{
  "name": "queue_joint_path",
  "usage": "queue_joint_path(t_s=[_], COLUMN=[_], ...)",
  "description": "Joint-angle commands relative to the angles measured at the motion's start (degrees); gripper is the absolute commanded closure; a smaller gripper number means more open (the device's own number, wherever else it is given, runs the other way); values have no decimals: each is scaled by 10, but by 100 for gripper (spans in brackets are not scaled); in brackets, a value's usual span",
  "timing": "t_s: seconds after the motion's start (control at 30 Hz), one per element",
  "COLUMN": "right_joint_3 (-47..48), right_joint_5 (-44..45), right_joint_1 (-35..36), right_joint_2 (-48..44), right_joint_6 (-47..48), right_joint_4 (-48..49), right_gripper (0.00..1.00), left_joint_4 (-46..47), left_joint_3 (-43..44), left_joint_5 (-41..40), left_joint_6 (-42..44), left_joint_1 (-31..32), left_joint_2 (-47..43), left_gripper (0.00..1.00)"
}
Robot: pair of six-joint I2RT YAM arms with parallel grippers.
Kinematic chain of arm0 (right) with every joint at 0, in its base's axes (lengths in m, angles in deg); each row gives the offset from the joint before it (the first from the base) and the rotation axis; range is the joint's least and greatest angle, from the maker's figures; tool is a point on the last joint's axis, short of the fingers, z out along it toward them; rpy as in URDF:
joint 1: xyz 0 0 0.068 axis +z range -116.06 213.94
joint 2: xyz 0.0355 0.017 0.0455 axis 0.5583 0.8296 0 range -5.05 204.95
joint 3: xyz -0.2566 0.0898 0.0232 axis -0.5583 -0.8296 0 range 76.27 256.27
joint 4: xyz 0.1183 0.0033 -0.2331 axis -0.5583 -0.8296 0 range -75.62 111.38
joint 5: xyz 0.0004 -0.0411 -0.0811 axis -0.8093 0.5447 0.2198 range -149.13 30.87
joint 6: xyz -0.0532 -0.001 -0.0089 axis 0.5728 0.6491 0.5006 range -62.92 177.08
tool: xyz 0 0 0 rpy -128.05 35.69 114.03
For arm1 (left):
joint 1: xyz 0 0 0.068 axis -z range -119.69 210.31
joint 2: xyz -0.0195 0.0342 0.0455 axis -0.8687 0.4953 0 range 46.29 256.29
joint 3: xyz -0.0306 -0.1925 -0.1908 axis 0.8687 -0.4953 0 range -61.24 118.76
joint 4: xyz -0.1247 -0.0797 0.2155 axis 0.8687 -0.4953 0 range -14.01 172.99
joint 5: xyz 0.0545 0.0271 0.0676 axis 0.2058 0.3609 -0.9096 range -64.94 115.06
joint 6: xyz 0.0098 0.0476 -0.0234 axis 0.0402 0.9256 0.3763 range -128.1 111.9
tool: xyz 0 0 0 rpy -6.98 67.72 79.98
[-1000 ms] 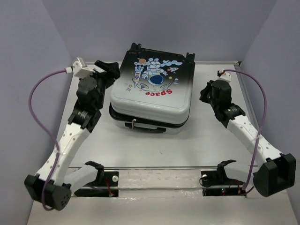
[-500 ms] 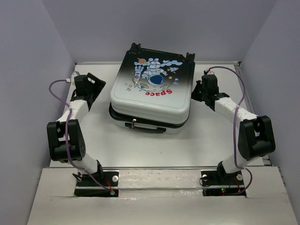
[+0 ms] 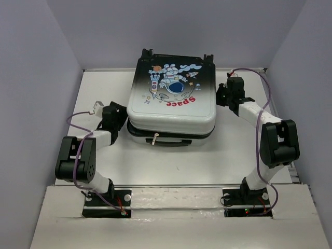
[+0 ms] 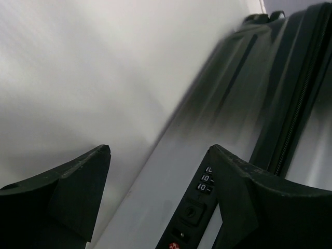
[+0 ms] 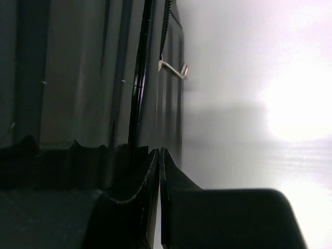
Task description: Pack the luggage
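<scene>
From above, the luggage (image 3: pixel 171 98) lies flat in the middle of the table (image 3: pixel 218 150), toward the far wall. Its astronaut picture and the red "Space" face up, and its wheels point at the wall. The two shells sit one on the other with a dark seam running round between them. The left gripper (image 3: pixel 116 117) is low on the table just beside the case's near left corner, with its arm folded close to its base. The right gripper (image 3: pixel 223 95) is at the far right side of the case, very near the shell; from up here I cannot tell whether it touches.

The left wrist view looks along the tabletop. The two dark fingers (image 4: pixel 78 181) stand wide apart, released, with only bare table and the side of the case between them. The case fills the right of the view, blurred. A small combination lock (image 4: pixel 204 179) is set in its side just by the right-hand finger, and the black zip line runs above it.

In the right wrist view the fingers (image 5: pixel 129 192) are clenched together, tips meeting with nothing visible between them. They point at the dark edge of the case where the seam runs. A thin metal zip pull (image 5: pixel 174 67) sticks out from that edge further on, well apart from the tips. To the right is bright, washed-out table.
</scene>
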Motion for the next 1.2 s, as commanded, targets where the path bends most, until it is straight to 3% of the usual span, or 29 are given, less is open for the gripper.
queue_joint_path(t_s=[0.0,0.1,0.13,0.27,0.3,0.4,0.47,0.5,0.53,0.67,0.83,0.97,1.07,1.13,1.17], right_joint_3=[36,48,61,92,101,127,159,180,222,311,395,441,443,431,425], right_joint_5=[-142,-186,-221,-288,-301,-326,-338,-338,-330,-310,-275,-244,-197,-179,-161], right_joint_1=[27,27,27,22,16,-3,-14,-22,-22,-32,-46,-51,-51,-51,-51], right_joint_2=[3,5,12,32,38,56,75,84,105,141,171,158,132,100,87], right_joint_6=[22,50,65,102,105,109,108,109,110,99,61,58,71,80,86], right_joint_4=[60,49,38,-22,-27,-38,-67,-83,-114,-159,-184,-196,-202,-202,-201], right_gripper=[90,88,87,84,81,70,61,52,47,23,9,1,0,0,0], left_joint_4=[21,26,23,-17,-51,-109,-187,-210,-270,-365,-389,-398,-401,-387,-384], left_joint_3=[-117,-168,-188,-203,-198,-176,-141,-125,-110,-19,94,212,271,288,301], left_joint_5=[33,-31,-69,-147,-196,-303,-345,-379,-406,-520,-553,-576,-525,-400,-299], left_joint_6=[-16,-47,-74,-146,-161,-211,-207,-193,-183,-68,82,163,202,220,228], left_joint_1=[128,227,291,423,492,611,640,640,640,629,611,579,526,420,376], left_joint_2=[-79,-131,-167,-240,-250,-293,-331,-346,-384,-498,-588,-537,-474,-425,-405], left_gripper=[13,14,14,15,15,15,15,14,14,13,12,2,1,1,1])
